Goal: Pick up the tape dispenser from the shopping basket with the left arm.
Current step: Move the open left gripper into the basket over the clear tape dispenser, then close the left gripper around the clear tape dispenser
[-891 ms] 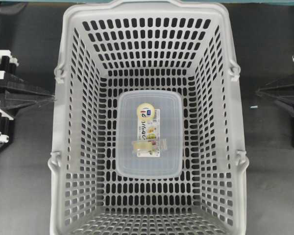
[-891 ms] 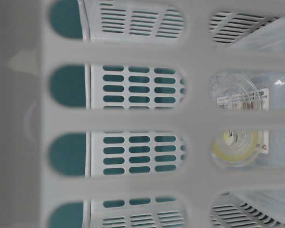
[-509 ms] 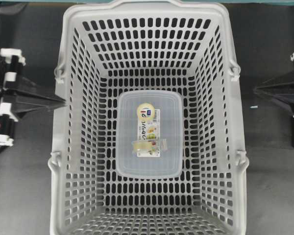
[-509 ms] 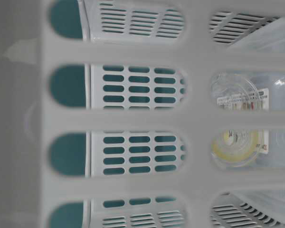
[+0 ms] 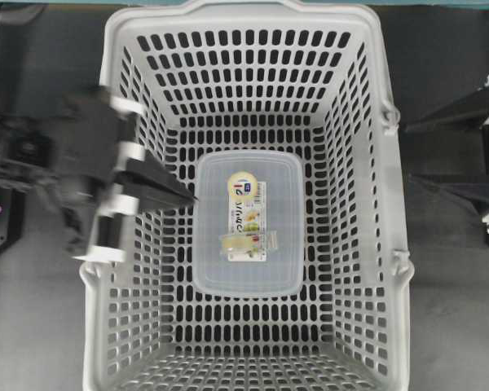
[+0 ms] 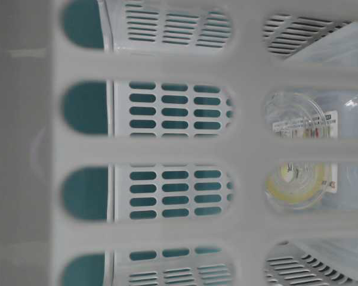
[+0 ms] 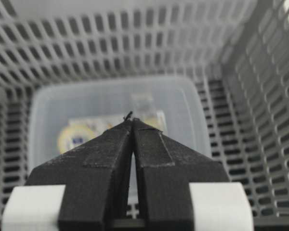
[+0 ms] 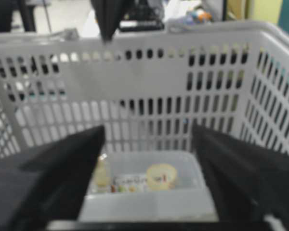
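The tape dispenser [image 5: 246,243], small and clear with a pale yellowish roll, lies on the lid of a translucent labelled box [image 5: 248,167] on the floor of the light-grey shopping basket [image 5: 106,81]. My left gripper [image 5: 192,198] is shut and empty. It reaches over the basket's left wall, its tip by the box's left edge, left of the dispenser. In the left wrist view the shut gripper [image 7: 131,120] points at the blurred dispenser [image 7: 143,103]. My right gripper [image 5: 409,151] is open, outside the basket's right wall. In the right wrist view the dispenser [image 8: 102,174] shows between its fingers.
The slotted basket walls [image 7: 111,48] surround the box [image 7: 111,91] on all sides. The basket's hinged handles [image 5: 389,114] sit at its side rims. The table-level view looks through a basket wall [image 6: 167,149]. Dark table [image 5: 33,326] lies either side.
My left arm has swung right, from beside the basket to over its left wall, gripper still shut. My right gripper has opened its fingers wide.
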Action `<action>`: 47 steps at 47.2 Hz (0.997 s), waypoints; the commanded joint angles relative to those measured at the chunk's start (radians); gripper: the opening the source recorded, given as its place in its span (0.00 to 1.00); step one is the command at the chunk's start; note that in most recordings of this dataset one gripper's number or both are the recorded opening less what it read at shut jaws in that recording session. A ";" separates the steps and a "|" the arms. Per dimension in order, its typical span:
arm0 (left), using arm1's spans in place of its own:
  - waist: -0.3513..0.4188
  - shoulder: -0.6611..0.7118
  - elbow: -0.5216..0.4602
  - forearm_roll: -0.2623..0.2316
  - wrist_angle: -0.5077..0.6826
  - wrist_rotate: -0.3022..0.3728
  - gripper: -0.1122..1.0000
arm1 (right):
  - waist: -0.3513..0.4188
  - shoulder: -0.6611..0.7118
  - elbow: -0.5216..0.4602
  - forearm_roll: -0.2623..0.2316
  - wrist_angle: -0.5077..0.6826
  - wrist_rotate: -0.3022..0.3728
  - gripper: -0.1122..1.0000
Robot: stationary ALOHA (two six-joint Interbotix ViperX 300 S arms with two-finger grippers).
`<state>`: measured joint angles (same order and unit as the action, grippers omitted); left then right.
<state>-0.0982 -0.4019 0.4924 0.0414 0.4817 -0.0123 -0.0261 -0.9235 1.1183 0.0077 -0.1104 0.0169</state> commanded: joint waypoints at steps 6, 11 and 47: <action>-0.006 0.175 -0.156 0.003 0.129 -0.023 0.20 | 0.000 0.002 -0.023 0.003 -0.003 0.002 0.81; -0.015 0.264 -0.216 0.003 0.183 -0.074 0.46 | 0.000 0.002 -0.025 0.003 -0.005 0.002 0.80; -0.046 0.505 -0.256 0.003 0.247 -0.247 0.71 | 0.018 -0.035 -0.015 0.003 0.000 0.002 0.79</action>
<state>-0.1457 0.1258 0.2485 0.0414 0.7225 -0.2638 -0.0107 -0.9618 1.1183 0.0077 -0.1074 0.0169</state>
